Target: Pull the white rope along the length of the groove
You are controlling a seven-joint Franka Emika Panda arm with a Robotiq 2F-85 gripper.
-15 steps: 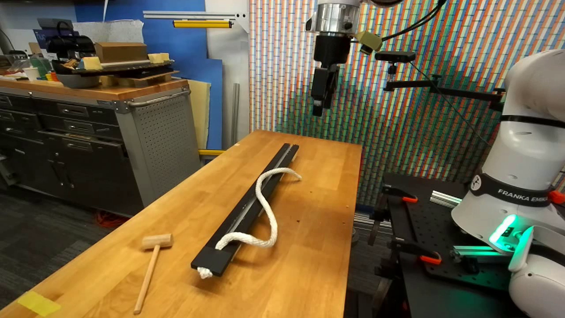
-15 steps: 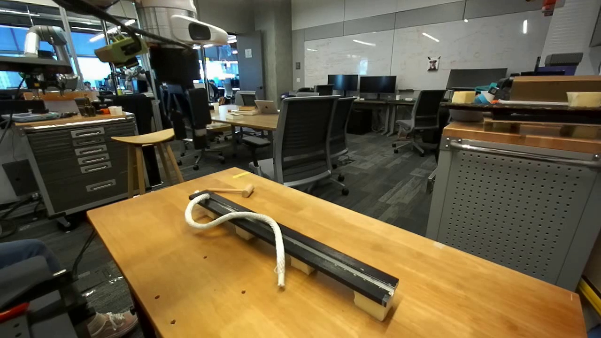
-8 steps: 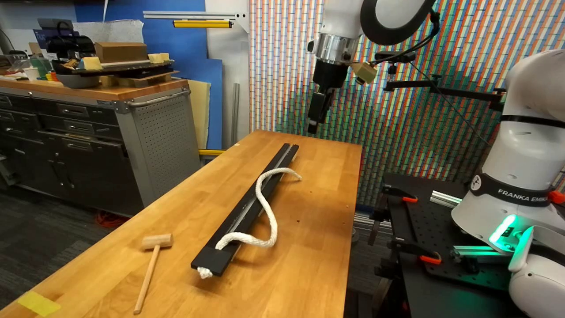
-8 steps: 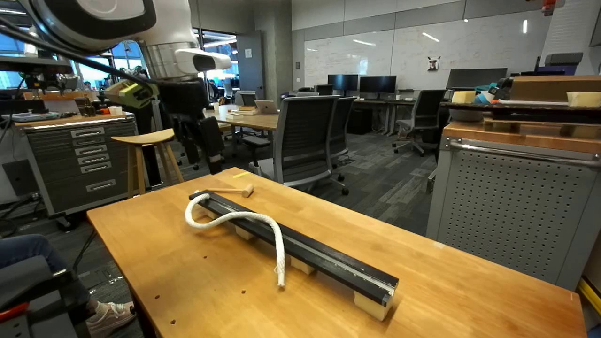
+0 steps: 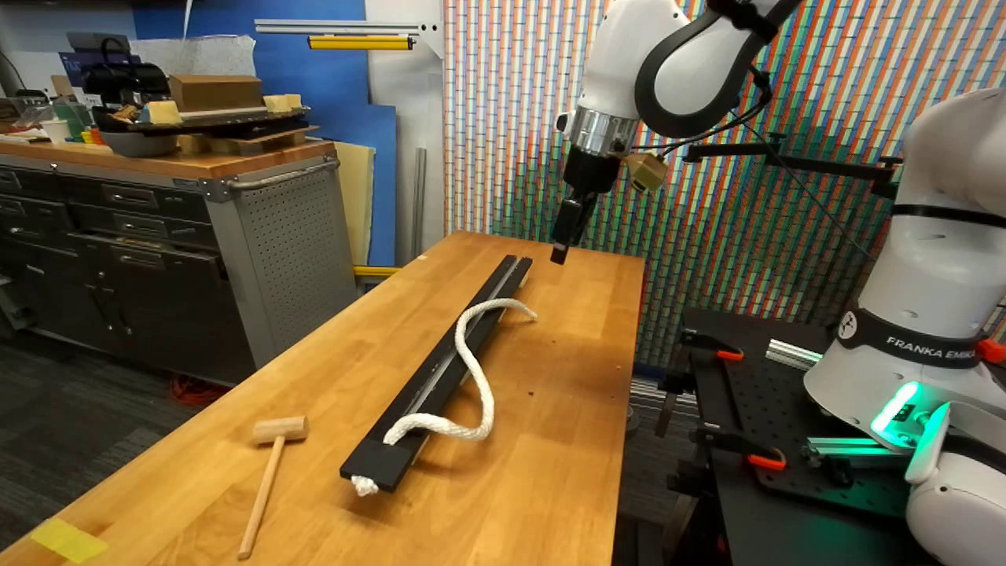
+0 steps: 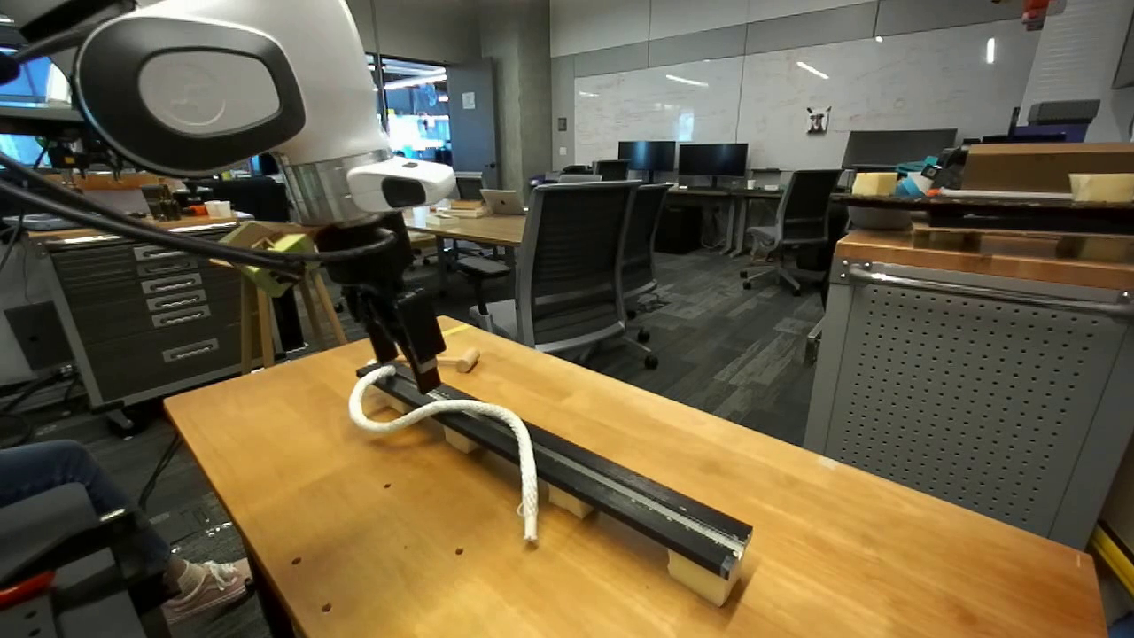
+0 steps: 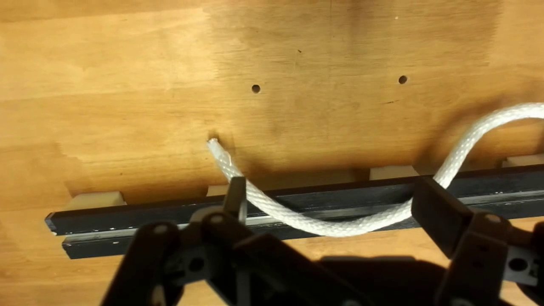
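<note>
The white rope lies in an S-curve across the long black bar; it also shows in an exterior view and the wrist view. One end enters the bar's end near the mallet, where a white tuft sticks out. The free end rests over the bar's side, by the table. The groove runs along the bar's top and also shows in the wrist view. My gripper is open and empty above the bar, with the rope's free-end bend between its fingers in the wrist view. It also shows in both exterior views.
A small wooden mallet lies on the wooden table beside the bar. Pale blocks hold the bar above the tabletop. A grey cabinet stands beyond the table's edge.
My arm has come down toward the table, and the open gripper is lower and tilted more. The rope, the bar and the mallet have not moved.
</note>
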